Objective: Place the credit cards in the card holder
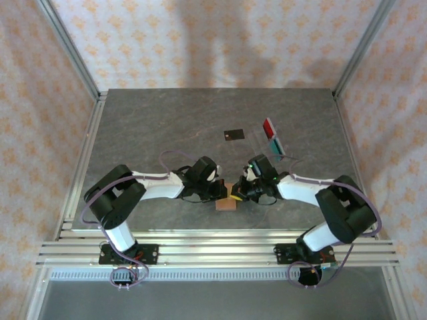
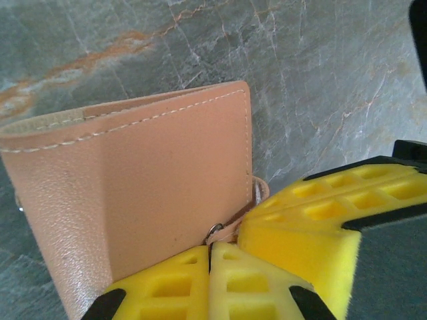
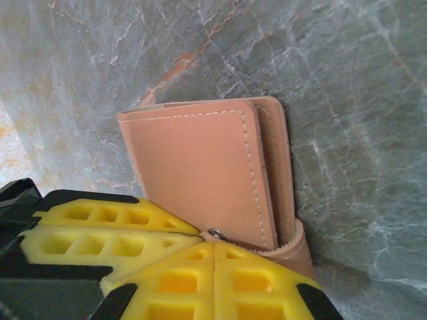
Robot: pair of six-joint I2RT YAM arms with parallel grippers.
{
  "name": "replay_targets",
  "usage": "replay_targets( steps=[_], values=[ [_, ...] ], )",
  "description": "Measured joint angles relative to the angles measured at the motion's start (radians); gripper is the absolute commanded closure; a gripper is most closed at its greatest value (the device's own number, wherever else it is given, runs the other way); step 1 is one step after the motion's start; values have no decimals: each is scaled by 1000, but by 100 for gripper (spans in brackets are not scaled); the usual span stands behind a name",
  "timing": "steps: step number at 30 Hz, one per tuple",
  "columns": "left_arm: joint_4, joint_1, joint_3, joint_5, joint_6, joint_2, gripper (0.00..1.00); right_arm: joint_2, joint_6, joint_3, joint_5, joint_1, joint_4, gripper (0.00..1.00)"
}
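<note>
Evidently left fingers [image 2: 167, 293] and right fingers [image 3: 260, 287] were both pressed shut on tan stitched leather card holder [image 2: 147, 187], near tabletop [image 1: 147, 133] edge. Thin black plastic credit card [image 1: 233, 135], red card [image 1: 269, 127] and teal card [image 1: 274, 141] were seen beyond. Risk judged: strap could be torn, or holder lost, if pulled unevenly.

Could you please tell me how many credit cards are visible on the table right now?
3. The black card lies mid-table; the red card and the teal card lie close together just right of it. Any inside the closed card holder would be hidden.
</note>
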Motion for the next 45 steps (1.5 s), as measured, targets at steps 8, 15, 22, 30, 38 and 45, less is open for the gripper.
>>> replay_targets(
  steps=[8,15,22,30,38,45],
  values=[
    [4,16,3,25,-5,6,100,25,5,1,-2,0,26,100],
    [15,22,3,43,-11,14,100,15,20,1,0,0,25,100],
    [35,22,3,46,-11,21,100,16,20,1,-2,2,28,100],
    [47,35,-11,50,-12,21,100,51,19,5,-18,2,64,100],
    [50,46,-14,58,-12,19,100,65,-13,30,-11,2,32,100],
    [91,50,-32,72,-37,24,100,76,-60,74,33,17,-54,100]
  ],
)
